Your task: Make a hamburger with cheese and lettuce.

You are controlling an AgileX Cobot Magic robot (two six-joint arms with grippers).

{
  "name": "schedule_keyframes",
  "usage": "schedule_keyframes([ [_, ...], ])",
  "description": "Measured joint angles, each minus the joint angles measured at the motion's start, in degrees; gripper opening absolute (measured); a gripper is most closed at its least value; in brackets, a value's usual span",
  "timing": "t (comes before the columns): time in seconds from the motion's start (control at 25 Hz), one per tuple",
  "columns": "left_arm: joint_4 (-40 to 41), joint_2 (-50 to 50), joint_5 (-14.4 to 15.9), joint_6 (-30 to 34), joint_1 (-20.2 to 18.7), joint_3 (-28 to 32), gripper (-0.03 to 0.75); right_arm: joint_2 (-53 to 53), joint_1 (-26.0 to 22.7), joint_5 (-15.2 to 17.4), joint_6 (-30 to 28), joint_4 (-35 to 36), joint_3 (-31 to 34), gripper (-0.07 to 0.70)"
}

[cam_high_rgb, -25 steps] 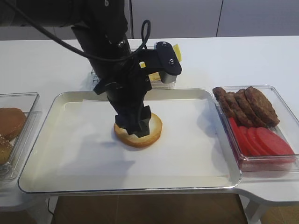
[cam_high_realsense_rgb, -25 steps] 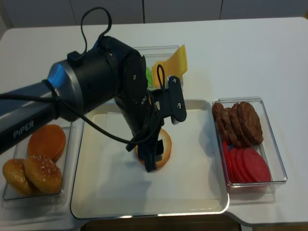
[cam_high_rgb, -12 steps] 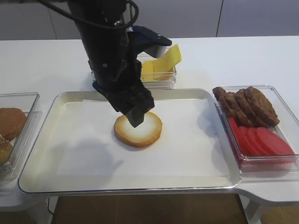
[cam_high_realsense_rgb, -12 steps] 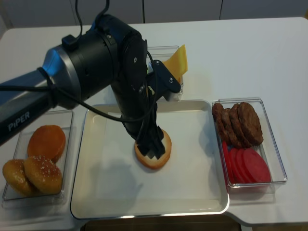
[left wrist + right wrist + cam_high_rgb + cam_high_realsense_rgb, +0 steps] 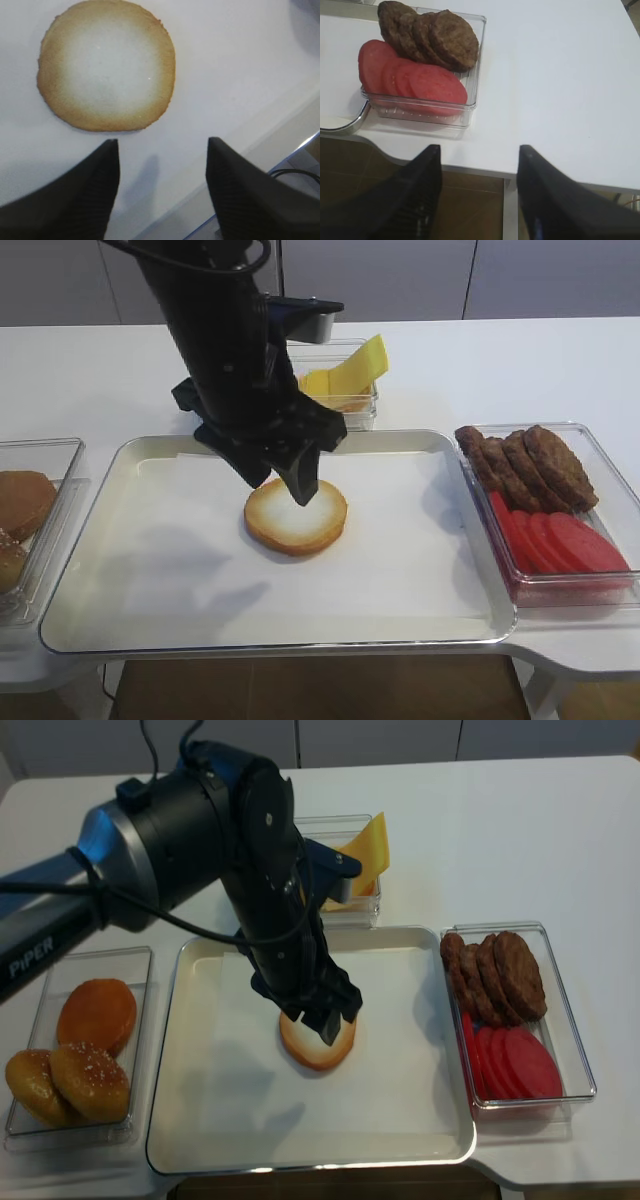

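The hamburger is one bun half (image 5: 300, 527) with its pale cut face up, lying on the white paper in the metal tray (image 5: 160, 560). My left gripper (image 5: 282, 486) hangs just above the bun's back edge, open and empty. In the left wrist view the bun (image 5: 107, 65) lies beyond the spread left gripper (image 5: 162, 142); from the other high view the gripper (image 5: 322, 1022) overlaps the bun (image 5: 318, 1052). Yellow cheese slices (image 5: 362, 362) stand in a clear box behind the tray, also cheese (image 5: 366, 848). The arm hides the lettuce. My right gripper (image 5: 479, 148) is open over the table's front edge.
A clear box on the right holds brown patties (image 5: 530, 468) and red tomato slices (image 5: 565, 540); the right wrist sees the patties (image 5: 435, 35) and tomato (image 5: 415, 75). A box on the left holds bun halves (image 5: 95, 1015).
My left gripper has lifted off the bun and swivelled, with its jaws still spread. The bun has stayed where it was on the paper.
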Motion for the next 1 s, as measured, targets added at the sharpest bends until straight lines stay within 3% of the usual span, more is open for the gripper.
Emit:
schedule_keyframes([
  [0.68,4.76,-13.22,0.59,-3.19,12.03,0.21,0.414,0.0,0.0,0.0,0.0,0.0,0.0,0.391],
  [1.0,6.88,-20.26,0.95,-3.31,17.56,6.48,0.414,0.0,0.0,0.0,0.0,0.0,0.0,0.391],
])
